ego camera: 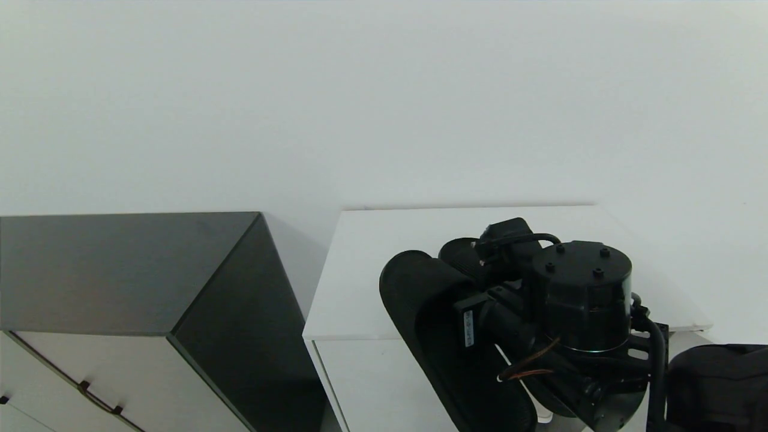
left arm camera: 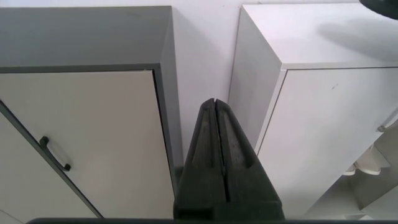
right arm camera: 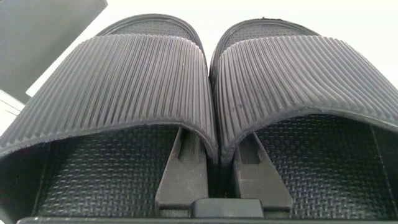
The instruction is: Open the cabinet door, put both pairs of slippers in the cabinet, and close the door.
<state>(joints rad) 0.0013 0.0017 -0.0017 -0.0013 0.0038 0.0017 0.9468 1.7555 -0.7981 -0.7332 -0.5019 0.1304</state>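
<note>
Your right tool (right arm camera: 216, 147) is grasping the pair of black slippers (right arm camera: 143, 81). One finger (right arm camera: 180, 171) is lying inside each slipper under its ribbed strap, and the two are pinching the neighbouring inner walls between them. The slippers are sitting side by side, touching, with their toes pointing away from the tool. In the head view the tool is holding them tilted above the front part of the white cabinet (ego camera: 390, 252), whose flat top is lying just beyond and beneath them.

Your left tool (left arm camera: 216, 107) is clenched on nothing, its fingers pressing flat against each other. It is pointing at the narrow gap of wall (left arm camera: 202, 68) between the two cabinets. The white cabinet is standing on its right. The grey cabinet (left arm camera: 87, 37), with a pale door and a dark handle (left arm camera: 55, 154), is standing on its left.
</note>
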